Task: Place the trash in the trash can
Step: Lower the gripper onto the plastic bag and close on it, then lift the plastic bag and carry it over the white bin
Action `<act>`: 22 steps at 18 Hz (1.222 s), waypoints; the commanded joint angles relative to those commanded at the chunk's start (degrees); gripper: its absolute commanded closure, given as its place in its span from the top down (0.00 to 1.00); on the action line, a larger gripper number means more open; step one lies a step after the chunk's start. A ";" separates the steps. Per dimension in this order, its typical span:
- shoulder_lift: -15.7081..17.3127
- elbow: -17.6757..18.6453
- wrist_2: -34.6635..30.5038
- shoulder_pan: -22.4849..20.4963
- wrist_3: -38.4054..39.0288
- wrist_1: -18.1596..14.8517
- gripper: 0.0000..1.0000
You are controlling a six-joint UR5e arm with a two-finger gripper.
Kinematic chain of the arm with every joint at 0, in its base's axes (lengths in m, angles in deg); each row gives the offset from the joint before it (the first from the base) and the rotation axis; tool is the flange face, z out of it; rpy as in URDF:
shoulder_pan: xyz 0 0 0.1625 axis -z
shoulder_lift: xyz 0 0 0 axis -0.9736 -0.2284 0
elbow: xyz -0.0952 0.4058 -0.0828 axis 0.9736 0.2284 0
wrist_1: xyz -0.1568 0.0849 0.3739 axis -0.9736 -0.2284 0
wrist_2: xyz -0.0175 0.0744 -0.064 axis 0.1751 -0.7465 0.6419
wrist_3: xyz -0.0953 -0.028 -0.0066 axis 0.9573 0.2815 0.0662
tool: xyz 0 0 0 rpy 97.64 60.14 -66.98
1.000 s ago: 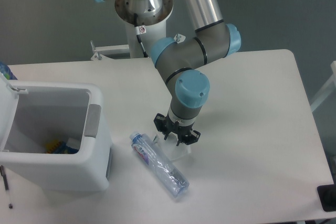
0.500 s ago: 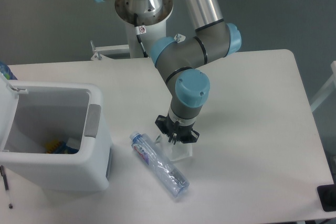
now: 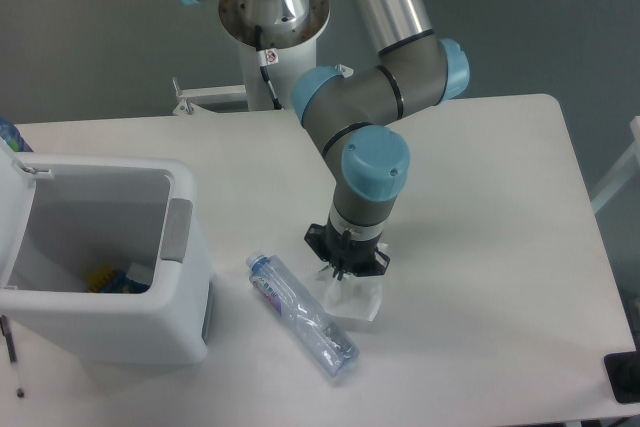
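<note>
White tabletop (image 3: 480,197) with rounded corners, dull grey floor (image 3: 80,37) behind it. The trash can (image 3: 105,262) sits at the left edge with its lid flipped open, some blue and yellow stuff in the bottom. The arm drops from its base at the top, elbow bent, wrist pointing straight down. Fingers (image 3: 343,269) look pinched shut on the top of the wrapper (image 3: 353,297), which hangs just right of the bottle (image 3: 303,316) lying diagonally on the tabletop.

Even, bright overhead light; soft shadows on the white table (image 3: 480,197); image slightly soft, perhaps low resolution.
</note>
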 joint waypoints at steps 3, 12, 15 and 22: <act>0.70 -1.06 0.44 -1.23 -0.09 -1.32 0.06; 1.41 -7.47 7.47 -1.49 5.80 -1.41 0.07; 3.07 -8.70 10.62 -1.85 7.64 -1.41 0.07; 7.99 -10.64 18.01 -1.41 12.22 -1.41 0.07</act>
